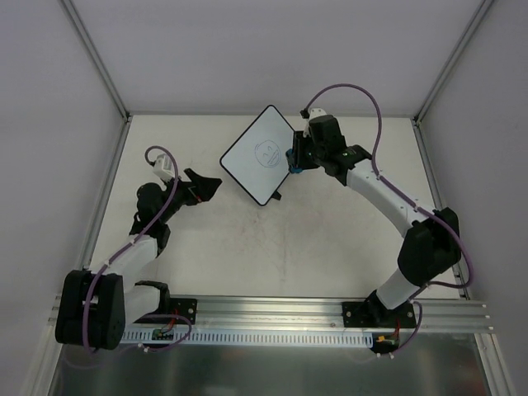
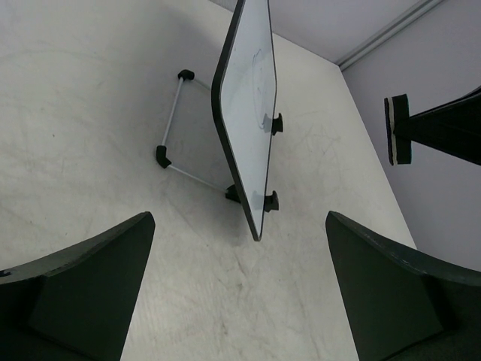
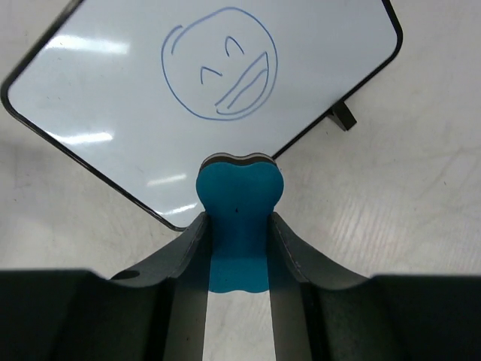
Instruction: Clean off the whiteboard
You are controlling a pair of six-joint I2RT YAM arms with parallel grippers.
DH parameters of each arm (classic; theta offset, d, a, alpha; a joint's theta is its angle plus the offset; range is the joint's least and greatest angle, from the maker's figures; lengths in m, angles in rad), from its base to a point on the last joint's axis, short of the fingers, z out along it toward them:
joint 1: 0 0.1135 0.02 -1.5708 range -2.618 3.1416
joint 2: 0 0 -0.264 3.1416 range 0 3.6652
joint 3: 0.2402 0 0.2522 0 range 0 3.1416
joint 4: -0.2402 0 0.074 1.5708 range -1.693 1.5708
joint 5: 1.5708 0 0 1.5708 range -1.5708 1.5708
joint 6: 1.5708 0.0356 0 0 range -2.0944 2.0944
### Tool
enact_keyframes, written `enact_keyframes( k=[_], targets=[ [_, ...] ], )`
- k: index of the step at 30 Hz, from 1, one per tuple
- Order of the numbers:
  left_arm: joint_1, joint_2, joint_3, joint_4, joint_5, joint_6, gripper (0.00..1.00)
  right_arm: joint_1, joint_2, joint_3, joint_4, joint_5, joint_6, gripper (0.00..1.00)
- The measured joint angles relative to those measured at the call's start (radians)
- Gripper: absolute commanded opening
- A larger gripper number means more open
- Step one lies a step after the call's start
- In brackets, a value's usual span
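The whiteboard (image 1: pixel 258 154) stands tilted on a wire stand near the middle back of the table, with a blue smiley face drawn on it (image 3: pixel 219 64). It shows edge-on in the left wrist view (image 2: pixel 252 113). My right gripper (image 1: pixel 295 159) is shut on a blue eraser block (image 3: pixel 238 218), held just off the board's right edge, its tip over the board's rim. My left gripper (image 1: pixel 210 185) is open and empty, left of the board and pointing at it.
The board's wire stand (image 2: pixel 171 135) rests on the table behind it. Metal frame rails (image 1: pixel 107 190) and grey walls border the table. The eraser's felt side shows at the right in the left wrist view (image 2: pixel 396 129).
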Motion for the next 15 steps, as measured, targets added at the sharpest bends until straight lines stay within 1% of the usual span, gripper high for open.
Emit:
enact_keyframes(
  k=[4,9,12,15],
  targets=[
    [0.000,0.105,0.077,0.040,0.013,-0.007,0.98,0.000,0.068,0.103,-0.003,-0.021,0.011,0.00],
    [0.000,0.250,0.155,0.108,0.037,-0.032,0.97,0.000,0.149,0.187,-0.008,-0.026,0.014,0.00],
    [0.000,0.328,0.178,0.149,0.054,-0.060,0.90,0.000,0.193,0.230,-0.014,-0.025,0.013,0.00],
    [0.000,0.400,0.208,0.175,0.070,-0.082,0.88,0.000,0.235,0.285,-0.019,-0.025,0.008,0.00]
  ],
)
